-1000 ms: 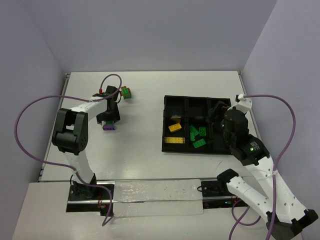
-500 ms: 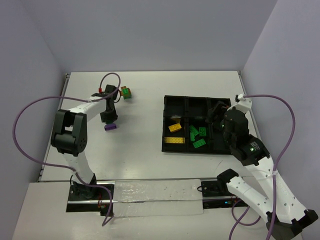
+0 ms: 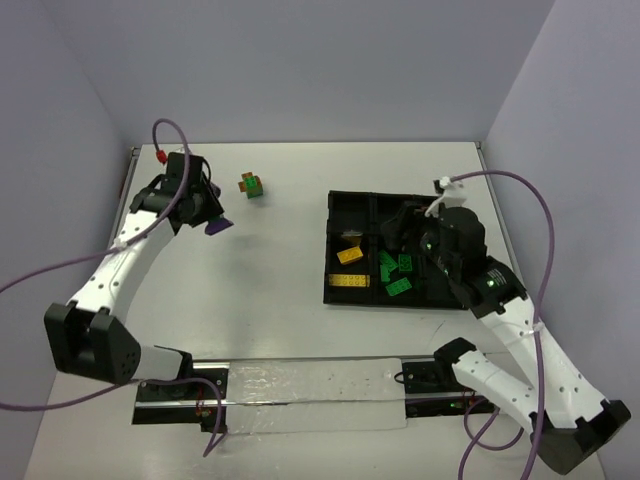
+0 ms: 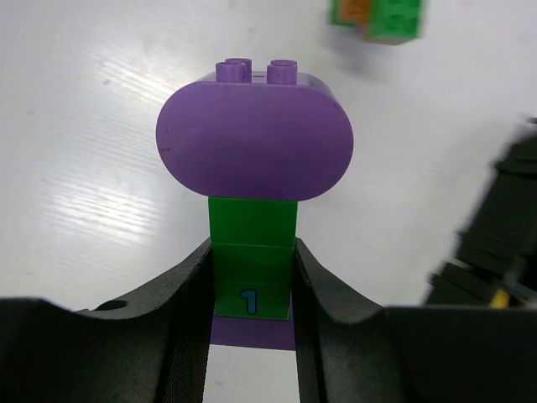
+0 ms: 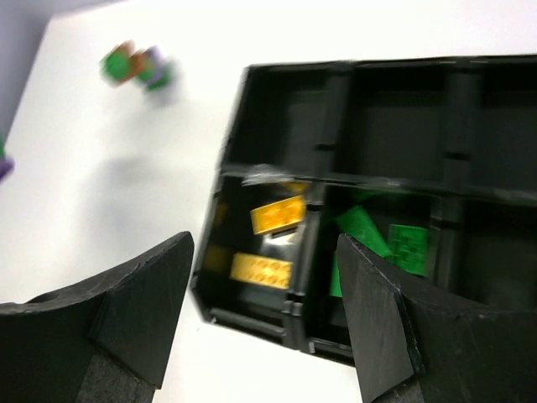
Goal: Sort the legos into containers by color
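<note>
My left gripper [image 4: 252, 294] is shut on a two-colour lego cluster [image 4: 253, 155]: a rounded purple brick joined to a green brick marked "1". The fingers pinch the green part. From above, the left gripper [image 3: 205, 213] holds this cluster [image 3: 217, 226] over the table's far left. A green and orange cluster [image 3: 251, 186] lies on the table just beyond it, also blurred in the right wrist view [image 5: 134, 65]. My right gripper [image 5: 264, 311] is open and empty, hovering over the black tray [image 3: 331, 250]. The tray's containers hold yellow bricks [image 5: 278, 215] and green bricks [image 5: 407, 243].
The tray's back row of compartments [image 5: 394, 117] looks dark, and I see no bricks in it. The right arm [image 3: 455, 250] covers the tray's right side from above. Walls enclose the table on the left, back and right.
The left jaws closed on the purple and green cluster and raised it off the table, while the left arm swung out to the left. The right gripper shifted left over the tray.
</note>
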Tool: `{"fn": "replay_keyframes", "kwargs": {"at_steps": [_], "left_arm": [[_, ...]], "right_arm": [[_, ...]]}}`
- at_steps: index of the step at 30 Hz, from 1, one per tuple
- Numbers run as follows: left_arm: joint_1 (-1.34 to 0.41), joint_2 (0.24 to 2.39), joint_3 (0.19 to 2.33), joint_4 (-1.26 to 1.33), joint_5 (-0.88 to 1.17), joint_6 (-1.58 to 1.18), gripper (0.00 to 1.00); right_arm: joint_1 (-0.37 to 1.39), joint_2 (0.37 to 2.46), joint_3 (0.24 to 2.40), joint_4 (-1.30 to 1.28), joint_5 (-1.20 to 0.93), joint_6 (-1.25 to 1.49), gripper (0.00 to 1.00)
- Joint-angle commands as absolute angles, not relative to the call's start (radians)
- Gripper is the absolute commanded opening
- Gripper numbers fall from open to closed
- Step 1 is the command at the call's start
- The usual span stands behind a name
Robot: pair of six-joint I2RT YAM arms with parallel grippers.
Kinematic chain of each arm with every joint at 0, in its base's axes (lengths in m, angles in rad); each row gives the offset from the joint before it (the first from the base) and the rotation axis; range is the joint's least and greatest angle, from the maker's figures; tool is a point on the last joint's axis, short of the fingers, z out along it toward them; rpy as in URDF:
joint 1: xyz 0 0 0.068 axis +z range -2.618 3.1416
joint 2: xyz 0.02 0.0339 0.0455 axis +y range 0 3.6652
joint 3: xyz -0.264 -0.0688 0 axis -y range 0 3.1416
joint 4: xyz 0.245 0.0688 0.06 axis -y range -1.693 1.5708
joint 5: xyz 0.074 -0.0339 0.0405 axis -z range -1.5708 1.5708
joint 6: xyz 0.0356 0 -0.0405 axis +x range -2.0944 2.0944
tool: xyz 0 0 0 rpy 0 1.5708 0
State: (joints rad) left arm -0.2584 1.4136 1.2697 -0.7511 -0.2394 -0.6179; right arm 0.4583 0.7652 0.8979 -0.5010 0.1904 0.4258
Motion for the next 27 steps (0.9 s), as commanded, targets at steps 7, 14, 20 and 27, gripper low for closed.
{"fn": "replay_keyframes", "kwargs": {"at_steps": [7,14,20,27], "left_arm": [[-0.364,1.282,1.24,-0.599,-0.025,-0.836,0.0],[-0.423,1.292,1.275,-0.568,-0.035,-0.956,0.0],[-0.442,1.286,1.269,-0.552,-0.025,-1.035,0.0],[-0.451,1.301,1.295,-0.583,-0.046,-1.015,0.0]], "right_arm": [[0.663,1.038,1.058,-0.378,-0.081,0.333,0.82],[0.674,1.216,1.14,-0.232,-0.204,0.417,0.87],[0.689,1.37,1.206,-0.139,-0.226,0.47,0.89],[0.709,1.496,1.312,-0.129,-0.328,0.46,0.89]]}}
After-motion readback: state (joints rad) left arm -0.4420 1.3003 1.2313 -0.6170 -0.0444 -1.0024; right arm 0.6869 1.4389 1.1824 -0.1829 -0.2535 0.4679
